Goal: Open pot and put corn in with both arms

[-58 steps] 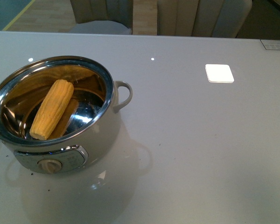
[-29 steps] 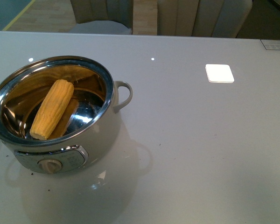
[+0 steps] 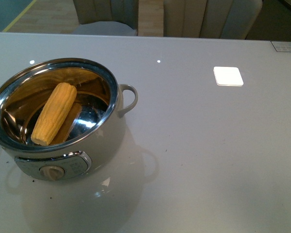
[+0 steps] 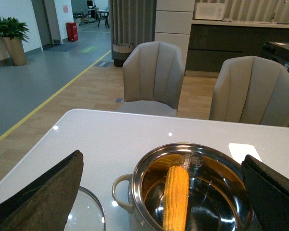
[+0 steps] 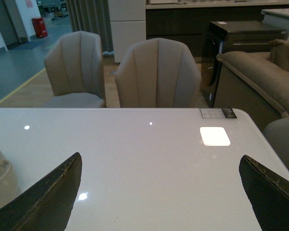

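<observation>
The electric cooking pot (image 3: 63, 121) is sitting lidless at the near left of the glossy white table (image 3: 208, 145), its beige dial (image 3: 51, 172) facing the robot and one loop handle (image 3: 128, 99) sticking out to the right. The corn cob (image 3: 53, 113) is lying inside the shiny steel bowl, tilted, its near end resting low against the front wall and its far end leaning up toward the back. From the left wrist camera, the left gripper (image 4: 164, 192) is held level short of the pot with its dark fingers (image 4: 43, 192) spread wide apart, gripping nothing; the corn cob (image 4: 176, 197) is showing between them down in the bowl, and the edge of a glass lid (image 4: 86, 211) is lying flat on the table just beside the pot, on its left. The right gripper (image 5: 161, 192) is also released, fingers (image 5: 48, 195) splayed wide over bare tabletop, with the pot's handle (image 5: 0, 173) just peeking in at the edge of that view. Two beige upholstered chairs (image 5: 156, 74) are standing at the far side of the table, and a bright square of reflected light (image 3: 228, 76) is glaring on the far right of the tabletop.
</observation>
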Motion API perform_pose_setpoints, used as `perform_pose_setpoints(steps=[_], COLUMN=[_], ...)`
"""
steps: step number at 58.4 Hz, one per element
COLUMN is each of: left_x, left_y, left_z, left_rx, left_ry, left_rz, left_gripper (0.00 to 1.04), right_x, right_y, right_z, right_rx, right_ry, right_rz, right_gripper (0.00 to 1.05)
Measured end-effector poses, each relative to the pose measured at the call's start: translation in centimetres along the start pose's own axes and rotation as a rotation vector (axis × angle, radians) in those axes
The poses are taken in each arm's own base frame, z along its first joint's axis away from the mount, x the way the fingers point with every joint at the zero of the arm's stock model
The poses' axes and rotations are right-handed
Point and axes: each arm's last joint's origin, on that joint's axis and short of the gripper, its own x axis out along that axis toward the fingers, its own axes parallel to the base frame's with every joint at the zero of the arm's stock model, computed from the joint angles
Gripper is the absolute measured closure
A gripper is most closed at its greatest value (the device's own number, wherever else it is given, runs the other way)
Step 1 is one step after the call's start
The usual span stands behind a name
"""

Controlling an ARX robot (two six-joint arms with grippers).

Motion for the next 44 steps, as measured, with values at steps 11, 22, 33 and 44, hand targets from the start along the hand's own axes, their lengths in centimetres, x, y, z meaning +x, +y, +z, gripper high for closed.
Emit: perform_pose_setpoints(steps=[11, 22, 33, 44], left_x=[0.00, 0.00, 0.00, 0.00], left_y=[0.00, 0.00, 0.00, 0.00], left_z=[0.00, 0.00, 0.00, 0.00], left_rx=[0.000, 0.000, 0.000, 0.000], left_ry=[0.000, 0.000, 0.000, 0.000], left_rz=[0.000, 0.000, 0.000, 0.000], left_gripper=[0.07, 0.07, 0.07, 0.07], right_x=[0.00, 0.00, 0.00, 0.00], right_y=[0.00, 0.00, 0.00, 0.00], right_z=[0.00, 0.00, 0.00, 0.00], right_rx=[0.000, 0.000, 0.000, 0.000], right_ry=[0.000, 0.000, 0.000, 0.000], right_rz=[0.000, 0.000, 0.000, 0.000], right_gripper=[0.09, 0.09, 0.09, 0.09])
